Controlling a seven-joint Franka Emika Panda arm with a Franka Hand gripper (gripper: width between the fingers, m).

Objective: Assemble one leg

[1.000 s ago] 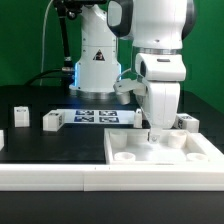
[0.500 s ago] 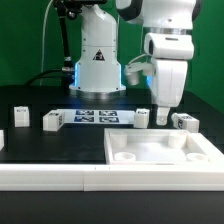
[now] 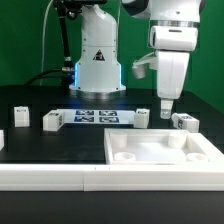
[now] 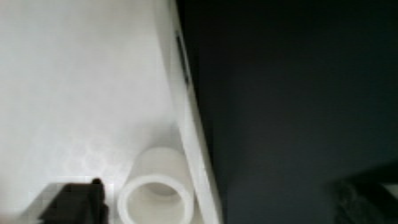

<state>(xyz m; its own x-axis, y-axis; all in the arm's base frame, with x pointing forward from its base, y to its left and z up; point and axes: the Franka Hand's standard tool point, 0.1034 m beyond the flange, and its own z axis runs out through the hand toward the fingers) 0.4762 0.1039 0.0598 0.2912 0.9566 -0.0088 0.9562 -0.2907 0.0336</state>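
Observation:
Several small white legs with square tags stand on the black table: two at the exterior view's left (image 3: 19,116) (image 3: 52,120) and two behind the large white panel (image 3: 165,150), one (image 3: 143,117) left of my gripper (image 3: 165,104) and one (image 3: 182,122) just right of it. My gripper hangs above the panel's far edge, between these two legs, open and empty. The wrist view shows the panel (image 4: 89,100) with a round socket (image 4: 157,195) near its edge, and my gripper (image 4: 217,205) spread wide over that edge with two dark fingers (image 4: 71,202) showing.
The marker board (image 3: 95,116) lies on the table in front of the robot base (image 3: 98,65). Another white piece shows at the left edge (image 3: 2,140). A white ledge (image 3: 60,176) runs along the front. The dark table (image 4: 302,100) lies beside the panel.
My gripper has risen from low over the panel's far edge and moved toward the exterior view's right. The legs and the panel have not moved.

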